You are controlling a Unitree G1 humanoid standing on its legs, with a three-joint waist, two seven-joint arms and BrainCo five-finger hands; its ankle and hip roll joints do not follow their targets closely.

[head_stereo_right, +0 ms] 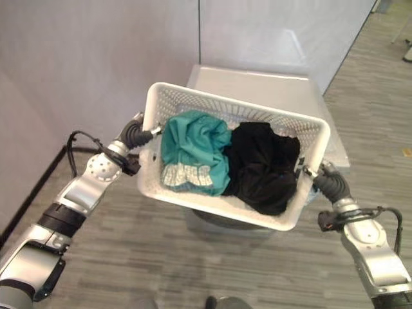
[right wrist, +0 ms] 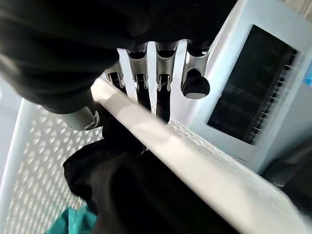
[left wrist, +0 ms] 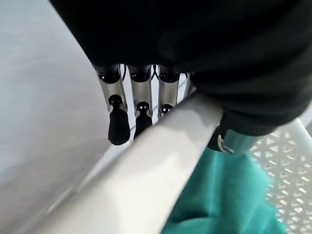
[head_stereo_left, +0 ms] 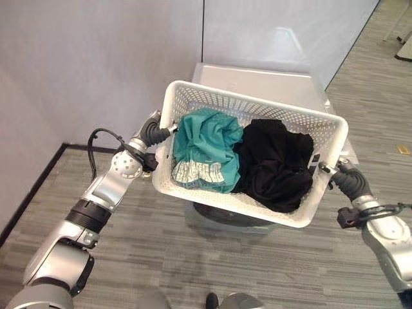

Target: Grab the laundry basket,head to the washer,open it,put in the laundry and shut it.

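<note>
The white perforated plastic laundry basket (head_stereo_left: pixel 193 103) is held in the air between the two hands, carried by its short ends so that its weight is shared and it stays close to level, tipped only a little toward the robot. The left hand (head_stereo_left: pixel 154 132) grips the left end: in its wrist view the silver dark-tipped fingers (left wrist: pixel 118 124) hang down the outside of the thick white rim while the thumb hooks over it on the inside, so the hand is curled round the rim. The right hand (head_stereo_left: pixel 341 175) does the same at the right end, its fingers (right wrist: pixel 194 84) down the outer face and its thumb against the inner mesh wall, clamped on the rim. Holding the rim from both ends looks chosen to keep the open top free and the load from spilling. Inside lie a crumpled teal garment with a pale patterned patch (head_stereo_left: pixel 205 151) toward the left end and a bunched black garment (head_stereo_left: pixel 273 164) toward the right end, the two touching in the middle and both below the rim. Directly beneath and beyond the basket stands the white front-loading washer with a flat top, set against the pale wall; its dark control panel (right wrist: pixel 256 92) shows just beside the right hand. I judge the walk to be finished or nearly so, with the door not yet opened; since both hands are occupied, the basket will probably have to be set down first.
</note>
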